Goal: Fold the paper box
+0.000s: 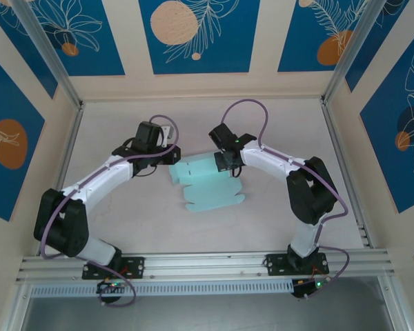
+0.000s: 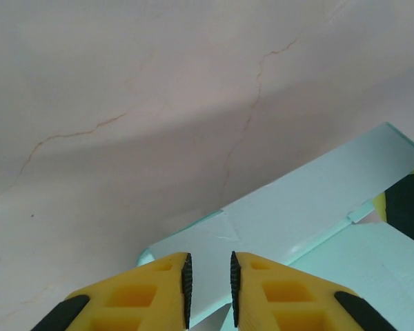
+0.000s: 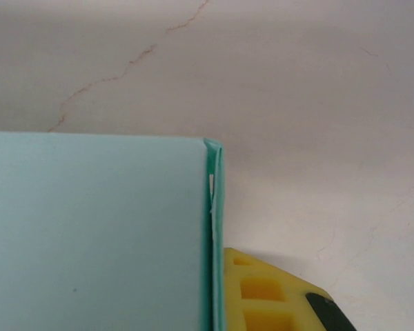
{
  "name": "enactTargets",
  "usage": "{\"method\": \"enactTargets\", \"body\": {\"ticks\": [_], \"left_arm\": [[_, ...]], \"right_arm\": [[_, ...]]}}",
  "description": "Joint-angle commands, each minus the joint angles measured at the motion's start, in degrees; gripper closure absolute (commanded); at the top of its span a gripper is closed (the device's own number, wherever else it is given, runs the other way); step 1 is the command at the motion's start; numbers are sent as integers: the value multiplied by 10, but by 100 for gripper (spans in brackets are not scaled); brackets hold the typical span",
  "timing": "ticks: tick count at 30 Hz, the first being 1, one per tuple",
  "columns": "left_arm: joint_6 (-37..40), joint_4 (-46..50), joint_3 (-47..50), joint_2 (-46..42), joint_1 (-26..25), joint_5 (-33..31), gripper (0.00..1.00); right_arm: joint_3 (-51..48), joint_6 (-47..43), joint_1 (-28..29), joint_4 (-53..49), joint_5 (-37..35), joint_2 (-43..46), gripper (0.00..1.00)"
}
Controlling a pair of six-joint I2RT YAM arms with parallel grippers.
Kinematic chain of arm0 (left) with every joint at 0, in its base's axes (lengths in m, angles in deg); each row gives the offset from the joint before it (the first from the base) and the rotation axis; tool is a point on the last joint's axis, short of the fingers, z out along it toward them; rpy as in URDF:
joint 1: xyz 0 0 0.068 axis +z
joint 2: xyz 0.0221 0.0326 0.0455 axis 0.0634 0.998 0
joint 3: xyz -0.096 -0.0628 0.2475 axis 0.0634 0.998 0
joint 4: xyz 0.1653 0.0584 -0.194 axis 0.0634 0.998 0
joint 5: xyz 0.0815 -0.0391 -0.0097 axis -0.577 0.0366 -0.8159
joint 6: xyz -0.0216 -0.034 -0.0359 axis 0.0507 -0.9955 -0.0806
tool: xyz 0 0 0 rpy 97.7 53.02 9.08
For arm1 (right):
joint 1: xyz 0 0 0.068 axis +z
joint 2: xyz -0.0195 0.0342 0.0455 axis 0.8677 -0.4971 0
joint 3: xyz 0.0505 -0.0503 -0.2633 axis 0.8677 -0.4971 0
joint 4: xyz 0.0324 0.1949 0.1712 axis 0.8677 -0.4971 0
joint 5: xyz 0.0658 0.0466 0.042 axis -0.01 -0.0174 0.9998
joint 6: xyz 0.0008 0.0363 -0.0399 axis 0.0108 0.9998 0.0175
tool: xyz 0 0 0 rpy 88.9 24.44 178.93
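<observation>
Blue-panelled walls point(image 1: 193, 34), a pale veined worktop point(image 1: 145, 227), and the box point(image 1: 210, 187) lies mid-worktop, mostly flat. The right end effector point(image 1: 228, 163) is clenched on its far edge, part of it standing upright. The left end effector point(image 2: 209, 269) is at the far-left corner, jaws part open above the box. Nothing pinched there.

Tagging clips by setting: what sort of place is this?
Probably a lab robot booth, not a home or shop: left arm and right arm bolted to a metal rail, a pale table, and walls of blue patterned panels in metal framing.
</observation>
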Motion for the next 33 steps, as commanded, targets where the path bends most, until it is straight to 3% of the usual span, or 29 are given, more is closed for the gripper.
{"method": "enactTargets", "body": {"ticks": [1,6,21,28,33], "left_arm": [[-27,-19,10,19,-13,-25,80],[-48,-57,32,18,-14,-60,80],[-80,-81,51,39,-46,-59,82],[-111,-106,110,1,-46,-120,81],[-120,-142,112,20,-46,-102,81]], "right_arm": [[-6,20,-3,16,-5,-8,100],[-18,29,-3,30,-11,-5,100],[-18,53,-3,40,-11,-17,100],[-22,59,-3,51,-6,-19,100],[-21,59,0,54,-9,-20,100]]}}
